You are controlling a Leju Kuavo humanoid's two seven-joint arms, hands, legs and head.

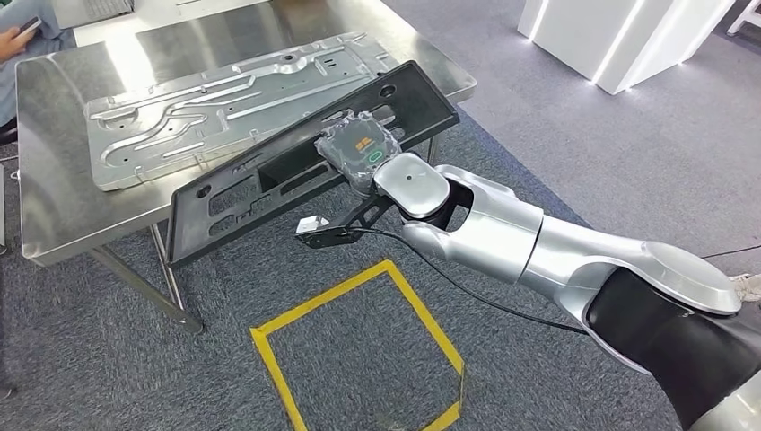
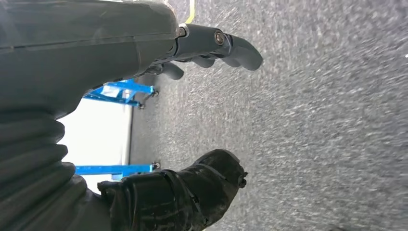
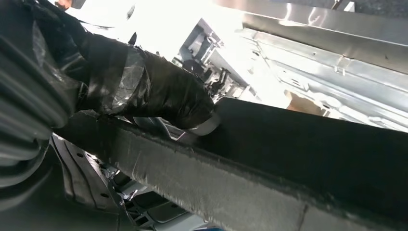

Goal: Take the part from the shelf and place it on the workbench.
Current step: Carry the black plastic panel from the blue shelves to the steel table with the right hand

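Observation:
A long black plastic part point(image 1: 296, 166) with cut-out openings hangs tilted over the near edge of the steel workbench point(image 1: 54, 215); its far end lies above the tabletop. My right hand point(image 1: 359, 153) grips it right of the middle. Up close in the right wrist view, the thumb point(image 3: 159, 91) presses on the black part point(image 3: 288, 159). My left hand point(image 2: 211, 110) hangs over grey carpet, fingers point(image 2: 226, 45) apart, holding nothing.
A large stamped metal panel point(image 1: 224, 99) lies flat across the workbench. A yellow tape square point(image 1: 359, 350) marks the carpet in front of it. A person's arm point(image 1: 22, 36) shows at the far left corner. White display stands point(image 1: 619, 36) stand at the back right.

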